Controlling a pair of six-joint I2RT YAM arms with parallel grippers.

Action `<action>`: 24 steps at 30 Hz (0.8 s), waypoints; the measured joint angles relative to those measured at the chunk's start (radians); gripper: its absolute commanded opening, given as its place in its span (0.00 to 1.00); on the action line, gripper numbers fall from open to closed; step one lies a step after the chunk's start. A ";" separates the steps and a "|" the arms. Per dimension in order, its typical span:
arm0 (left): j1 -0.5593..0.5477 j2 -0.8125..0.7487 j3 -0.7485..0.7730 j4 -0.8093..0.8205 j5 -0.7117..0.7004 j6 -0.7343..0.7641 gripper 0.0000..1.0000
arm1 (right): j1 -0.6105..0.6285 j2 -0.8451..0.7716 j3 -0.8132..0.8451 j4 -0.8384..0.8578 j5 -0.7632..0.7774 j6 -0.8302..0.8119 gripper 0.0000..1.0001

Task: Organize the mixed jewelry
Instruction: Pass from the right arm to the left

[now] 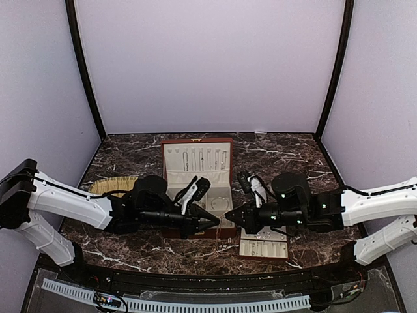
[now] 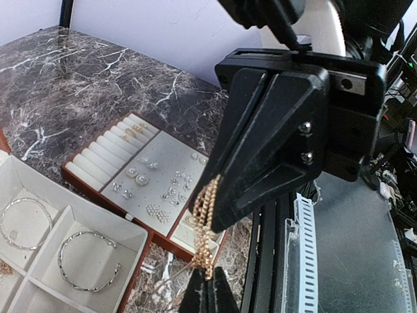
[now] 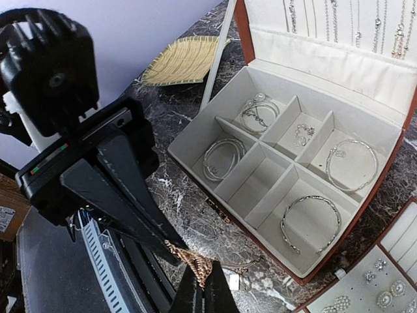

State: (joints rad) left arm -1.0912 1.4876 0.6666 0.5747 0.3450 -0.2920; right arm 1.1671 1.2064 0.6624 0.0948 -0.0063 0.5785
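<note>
Pinched between my two grippers, a fine gold chain [image 2: 206, 225] hangs bunched over the dark marble table [image 2: 85, 78]: my left gripper [image 2: 207, 282] and right gripper [image 3: 203, 285] are both clamped tight on it, tips nearly meeting. Just beyond lies the cream slotted tray [image 2: 166, 153] with a brown rim, carrying small silvery studs [image 2: 159, 190]. Farther off, the open red-brown box [image 3: 257, 179] holds silvery bangle hoops [image 3: 311, 198] in separate cream compartments; a woven straw-coloured mat [image 3: 182, 59] lies past it, to my left

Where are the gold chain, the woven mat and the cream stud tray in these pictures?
gold chain [image 2: 206, 225], left wrist view, middle of the hanging bunch.
woven mat [image 3: 186, 60], right wrist view, centre of its weave.
cream stud tray [image 2: 94, 160], left wrist view, bare ring rolls.
</note>
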 measured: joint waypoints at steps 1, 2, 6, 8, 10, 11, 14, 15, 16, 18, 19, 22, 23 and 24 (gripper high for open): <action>0.000 -0.005 0.000 -0.003 0.002 0.000 0.00 | -0.002 0.002 0.000 0.000 0.000 0.003 0.02; 0.000 -0.012 0.000 -0.007 0.003 0.000 0.00 | -0.004 0.004 -0.001 0.000 0.001 0.005 0.09; 0.000 -0.024 0.000 -0.027 0.012 0.005 0.00 | -0.010 0.021 -0.002 0.001 0.003 0.015 0.40; 0.000 -0.024 0.000 -0.045 0.023 0.011 0.00 | -0.016 0.028 -0.005 0.000 0.003 0.021 0.51; 0.000 -0.024 0.000 -0.064 0.038 0.016 0.00 | -0.021 0.028 -0.010 -0.002 0.004 0.031 0.56; 0.000 -0.024 0.001 -0.074 0.044 0.019 0.00 | -0.024 0.028 -0.014 -0.002 0.003 0.031 0.57; 0.000 -0.025 0.004 -0.098 0.063 0.023 0.00 | -0.032 0.021 -0.029 0.000 -0.003 0.036 0.55; 0.000 -0.025 0.004 -0.105 0.068 0.023 0.00 | -0.034 0.015 -0.037 0.002 -0.012 0.037 0.54; 0.000 -0.025 0.005 -0.111 0.075 0.023 0.00 | -0.035 0.005 -0.046 0.006 -0.023 0.037 0.52; 0.000 -0.026 0.006 -0.116 0.091 0.023 0.00 | -0.036 -0.012 -0.062 0.019 -0.044 0.034 0.49; 0.000 -0.026 0.008 -0.120 0.099 0.023 0.00 | -0.035 -0.021 -0.071 0.029 -0.054 0.033 0.48; 0.000 -0.032 0.010 -0.129 0.120 0.022 0.00 | -0.027 -0.040 -0.092 0.048 -0.068 0.027 0.45; 0.000 -0.034 0.013 -0.131 0.126 0.022 0.00 | -0.020 -0.043 -0.097 0.052 -0.064 0.026 0.44; 0.000 -0.037 0.015 -0.132 0.131 0.021 0.00 | -0.012 -0.042 -0.100 0.059 -0.056 0.021 0.42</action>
State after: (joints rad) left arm -1.0912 1.4509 0.6819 0.4423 0.4763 -0.2707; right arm 1.1553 1.1645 0.5621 0.1535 -0.0628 0.5991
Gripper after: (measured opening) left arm 0.017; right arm 0.451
